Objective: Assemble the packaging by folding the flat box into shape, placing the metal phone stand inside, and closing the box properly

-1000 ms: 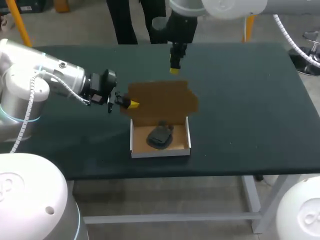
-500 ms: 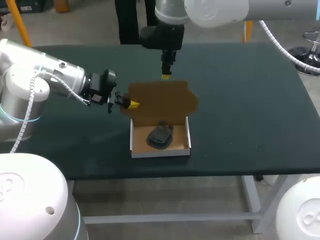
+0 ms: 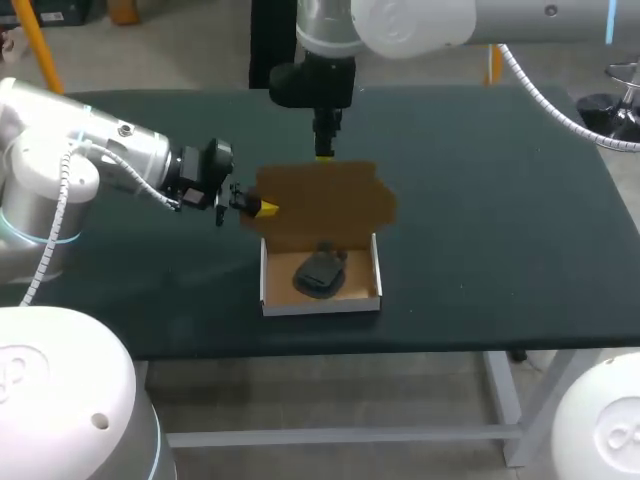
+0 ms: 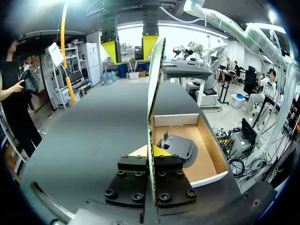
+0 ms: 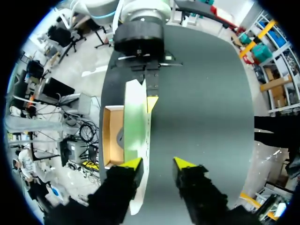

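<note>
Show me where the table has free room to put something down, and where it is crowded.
The widest bare stretch of table lies between the box and the right edge. A narrow strip runs in front of the box. The middle is crowded: left gripper shut on the upright lid, right gripper at its top edge.

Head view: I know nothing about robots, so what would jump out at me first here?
The brown cardboard lid stands upright in the middle of the dark table, pinched at its side edge by the left pincer. In front of it the open white box holds a dark phone stand, and the right pincer hangs open close to the lid's top edge.
</note>
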You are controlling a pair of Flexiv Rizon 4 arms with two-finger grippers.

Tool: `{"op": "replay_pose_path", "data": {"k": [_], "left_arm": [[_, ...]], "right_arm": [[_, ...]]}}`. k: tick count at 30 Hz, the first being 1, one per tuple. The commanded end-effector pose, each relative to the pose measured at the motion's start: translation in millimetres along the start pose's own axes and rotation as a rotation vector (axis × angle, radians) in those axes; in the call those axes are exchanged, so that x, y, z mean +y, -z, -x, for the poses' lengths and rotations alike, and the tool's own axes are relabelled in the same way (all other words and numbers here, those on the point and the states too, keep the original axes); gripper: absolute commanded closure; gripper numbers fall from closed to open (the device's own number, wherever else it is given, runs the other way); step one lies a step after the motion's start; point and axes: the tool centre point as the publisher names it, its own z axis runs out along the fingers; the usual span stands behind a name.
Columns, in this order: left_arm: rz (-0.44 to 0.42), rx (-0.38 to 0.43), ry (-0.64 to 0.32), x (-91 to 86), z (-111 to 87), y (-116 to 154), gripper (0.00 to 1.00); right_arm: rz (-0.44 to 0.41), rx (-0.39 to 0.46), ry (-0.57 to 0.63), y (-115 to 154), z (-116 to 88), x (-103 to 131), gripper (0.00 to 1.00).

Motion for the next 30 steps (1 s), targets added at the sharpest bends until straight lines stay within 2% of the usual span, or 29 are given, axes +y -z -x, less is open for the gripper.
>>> {"op": "replay_pose_path", "data": {"k": [1, 30], "left_arm": [[-0.001, 0.0, -0.001, 1.1, -0.8, -0.6, 1.0], [-0.001, 0.0, -0.001, 1.1, -0.8, -0.6, 1.0]], "right_arm": [[-0.003, 0.005, 0.003, 1.3, -1.5, 0.4, 0.55], [-0.011, 0.013, 0.043, -8.6, -25.3, 3.0, 0.56]]}}
